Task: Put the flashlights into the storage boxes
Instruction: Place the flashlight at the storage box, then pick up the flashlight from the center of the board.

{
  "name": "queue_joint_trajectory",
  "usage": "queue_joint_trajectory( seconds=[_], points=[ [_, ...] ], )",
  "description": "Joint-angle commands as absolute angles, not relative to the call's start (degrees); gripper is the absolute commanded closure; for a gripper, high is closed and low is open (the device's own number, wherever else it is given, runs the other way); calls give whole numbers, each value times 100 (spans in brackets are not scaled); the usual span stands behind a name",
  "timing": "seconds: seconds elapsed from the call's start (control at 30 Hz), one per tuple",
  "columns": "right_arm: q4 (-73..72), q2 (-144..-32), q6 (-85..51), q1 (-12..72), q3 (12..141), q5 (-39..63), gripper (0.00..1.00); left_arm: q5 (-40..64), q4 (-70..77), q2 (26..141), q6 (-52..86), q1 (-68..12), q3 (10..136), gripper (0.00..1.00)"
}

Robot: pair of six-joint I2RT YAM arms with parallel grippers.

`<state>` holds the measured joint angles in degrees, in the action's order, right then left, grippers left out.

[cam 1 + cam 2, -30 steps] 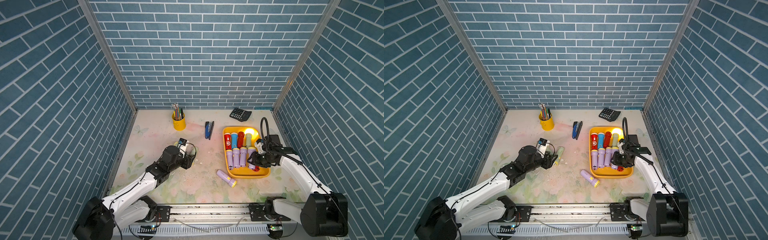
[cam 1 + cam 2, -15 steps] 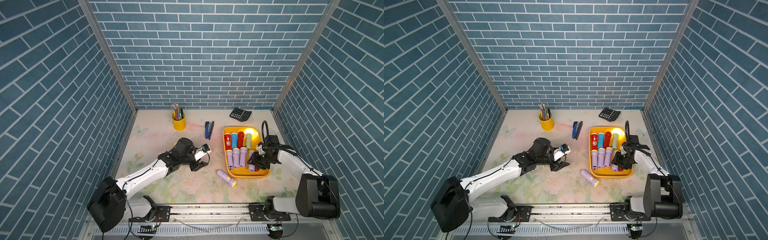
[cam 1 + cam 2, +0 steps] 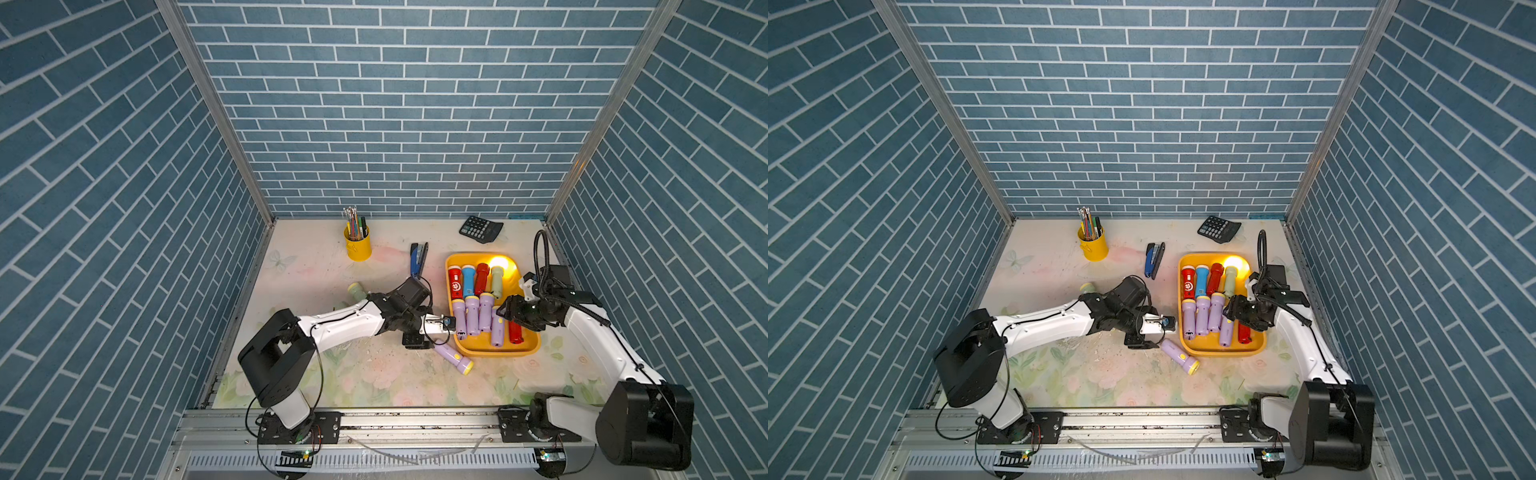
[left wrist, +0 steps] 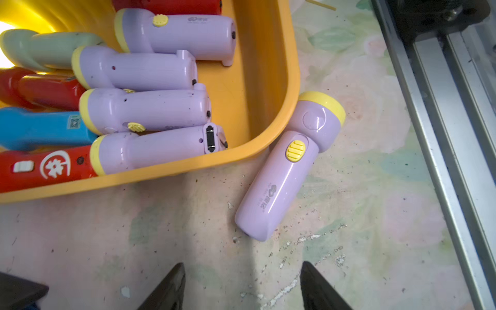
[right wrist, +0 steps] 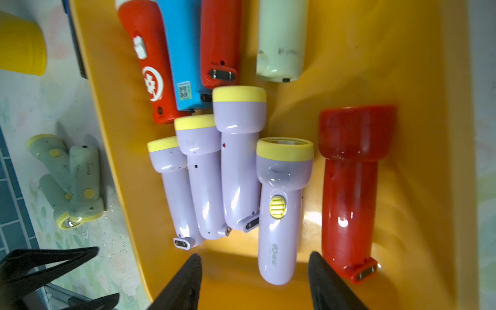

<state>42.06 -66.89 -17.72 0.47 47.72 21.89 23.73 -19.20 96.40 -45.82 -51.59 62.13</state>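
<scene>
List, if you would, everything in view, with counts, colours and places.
tray: one, orange-yellow, right half of the table
lilac flashlights: four, lilac, tray's front row
red flashlights: three, red, two back row, one front
blue flashlight: one, blue, tray's back row
pale green flashlight: one, lit, tray's back row
loose lilac flashlight: one, table, beside the tray's near corner
loose pale green flashlights: about three, piled on the table's left half
pen cup: one, yellow, back left
stapler: one, dark blue, between cup and tray
calculator: one, black, back right
left fingers: black, open, by the loose lilac flashlight
right fingers: black, open, over the tray, flanking a lilac flashlight's tail
</scene>
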Motion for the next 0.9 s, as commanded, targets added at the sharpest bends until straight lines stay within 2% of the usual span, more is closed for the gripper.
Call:
queue_joint_trajectory(
  seconds=[0.0,0.47,0.67,0.87],
  points=[
    [4329,-6403,-1818,36,4798,2374,36,2410,-2451,9980,-5242,-5328,6587,31],
    [4332,-5895,-1837,37,4538,2614,36,2053,-3303,11122,-5914,-5856,7386,32],
    [4296,-5695,-1862,36,4397,2685,36,1911,-3321,11233,-5910,-6045,7370,38],
    [4063,-5397,-2086,35,4225,2723,37,1775,-3129,11007,-5654,-6126,7049,53]
  ],
)
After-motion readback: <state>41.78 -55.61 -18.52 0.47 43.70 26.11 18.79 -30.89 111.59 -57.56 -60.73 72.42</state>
